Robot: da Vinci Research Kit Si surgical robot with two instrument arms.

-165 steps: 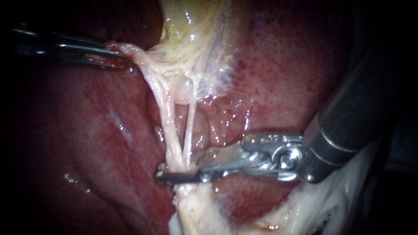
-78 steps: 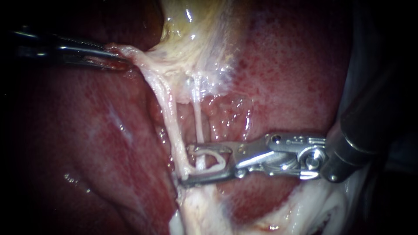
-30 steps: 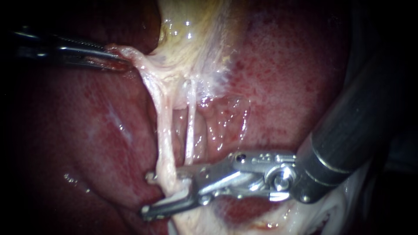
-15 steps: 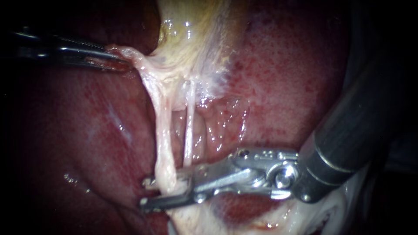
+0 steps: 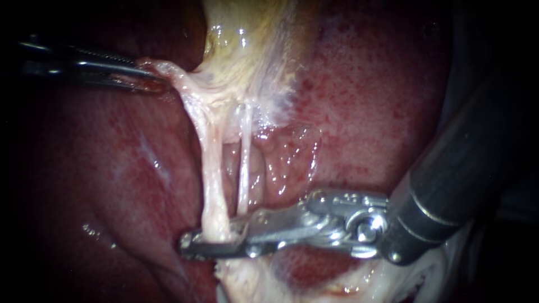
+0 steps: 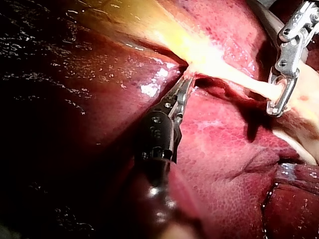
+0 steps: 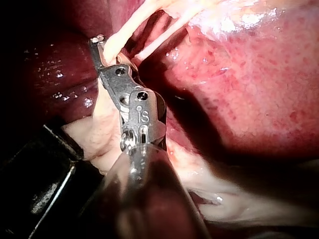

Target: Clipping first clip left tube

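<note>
Two pale tubes run down from the yellowish gallbladder (image 5: 247, 45): the thicker left tube (image 5: 212, 179) and the thin right tube (image 5: 244, 168). My right instrument (image 5: 188, 247) comes in from the right with its long metal jaws shut across the low end of the left tube, one jaw on each side. The right wrist view shows the same grip, my right instrument (image 7: 99, 47) pinching the tube (image 7: 117, 42). My left instrument (image 5: 149, 78) is shut on a fold of gallbladder tissue (image 5: 168, 73) and holds it stretched to the left; the left wrist view shows my left instrument (image 6: 184, 82) on that fold.
Red liver (image 5: 112, 168) surrounds the tubes on both sides. Whitish fatty tissue (image 5: 252, 280) lies under the right instrument's jaws. The dark shaft of the right instrument (image 5: 460, 168) fills the right side. In the left wrist view the right instrument's jaws (image 6: 279, 94) grip the tube.
The right instrument's jaws moved slightly down and left, stood open around the left tube, and have now closed on it. The left instrument has held still.
</note>
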